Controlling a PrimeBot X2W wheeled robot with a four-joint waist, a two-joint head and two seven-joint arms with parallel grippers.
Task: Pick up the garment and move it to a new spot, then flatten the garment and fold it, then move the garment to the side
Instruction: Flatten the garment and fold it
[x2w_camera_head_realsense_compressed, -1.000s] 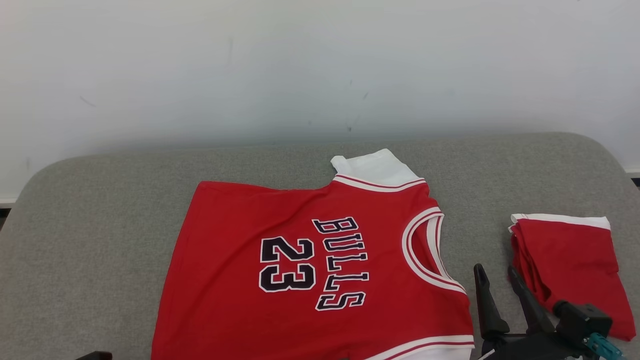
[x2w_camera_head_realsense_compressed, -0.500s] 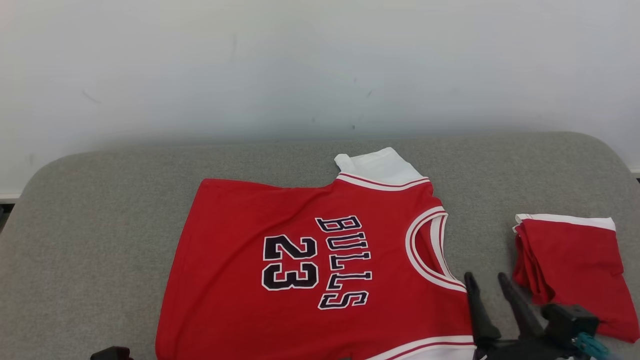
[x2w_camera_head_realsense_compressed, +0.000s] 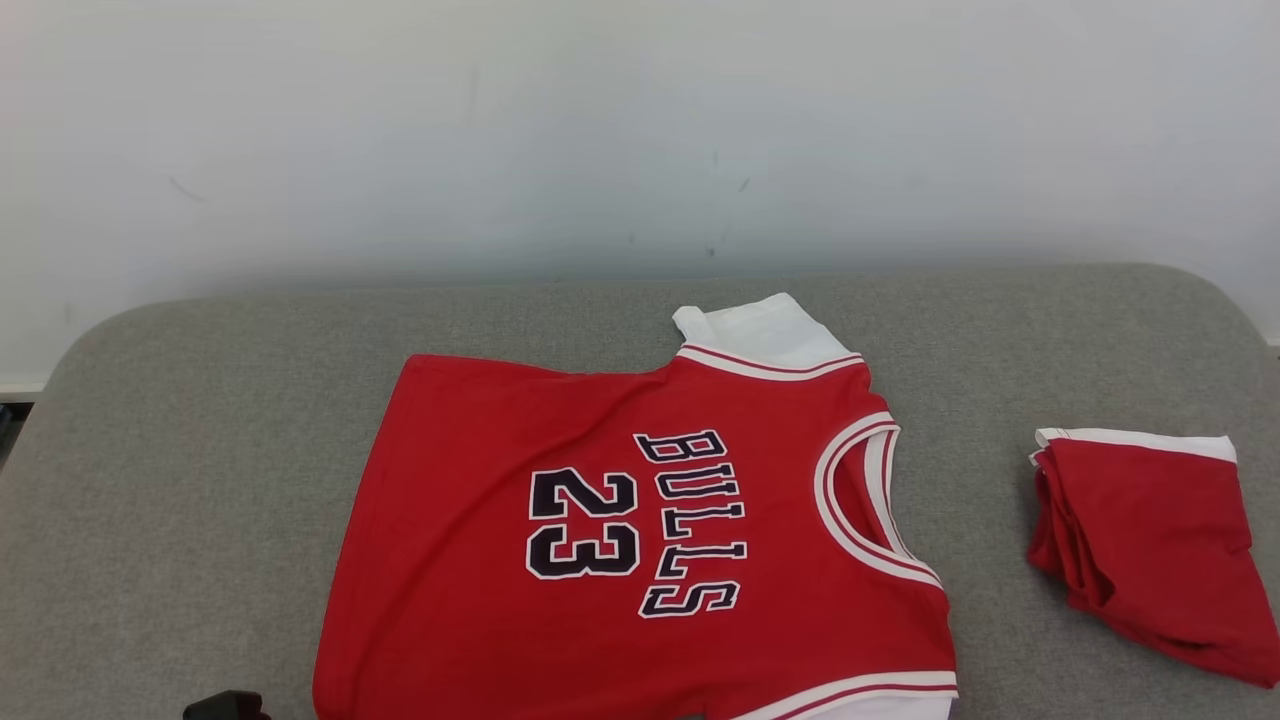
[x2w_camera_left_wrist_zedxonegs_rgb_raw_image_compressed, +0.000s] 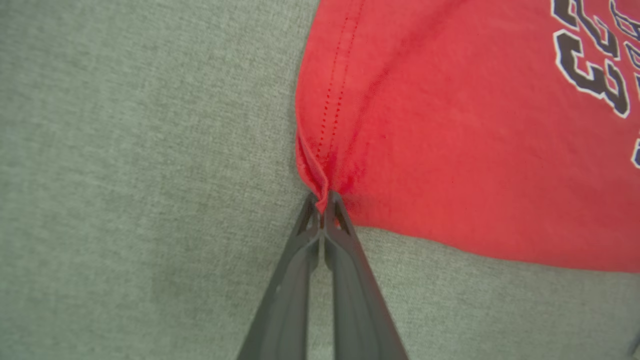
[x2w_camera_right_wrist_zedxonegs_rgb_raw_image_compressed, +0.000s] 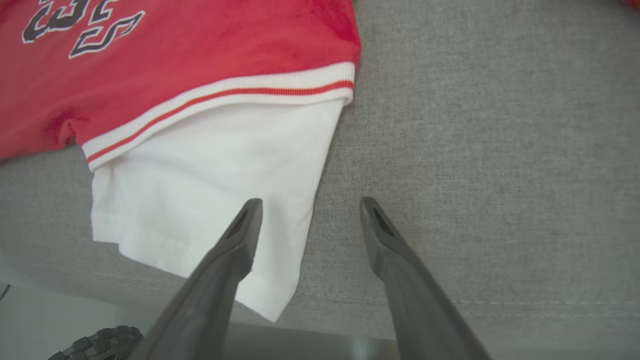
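Padding in grey covered the surface (x2w_camera_head_realsense_compressed: 200, 450) you worked over, and the garment (x2w_camera_head_realsense_compressed: 620, 520), a red jersey, lay spread across its middle with its lettering up and its near edge running off the bottom of the head view. A folded red piece (x2w_camera_head_realsense_compressed: 1150, 540) sat well apart to the right. Nearer you, the white sleeve (x2w_camera_right_wrist_zedxonegs_rgb_raw_image_compressed: 200, 175) poked out from under the striped armhole, close to the surface's near edge.

Your right end effector (x2w_camera_right_wrist_zedxonegs_rgb_raw_image_compressed: 310, 201) hung fully spread with nothing in it, one finger over the sleeve and the other over bare padding. Your left end effector (x2w_camera_left_wrist_zedxonegs_rgb_raw_image_compressed: 323, 200) was clamped tight on the hem corner (x2w_camera_left_wrist_zedxonegs_rgb_raw_image_compressed: 312, 165), the cloth puckering into the pinch.

To my eye you were setting up a two-handed flatten or fold (I couldn't tell which). You would have done well to seat the right on the sleeve's edge, catch both layers, then move both hands level so the near edge stayed taut.

A second earlier the right end effector had stood between the garment and the folded piece in the head view; it had since drawn back towards you. That view itself had shifted slightly, so the camera had moved, not the garment.
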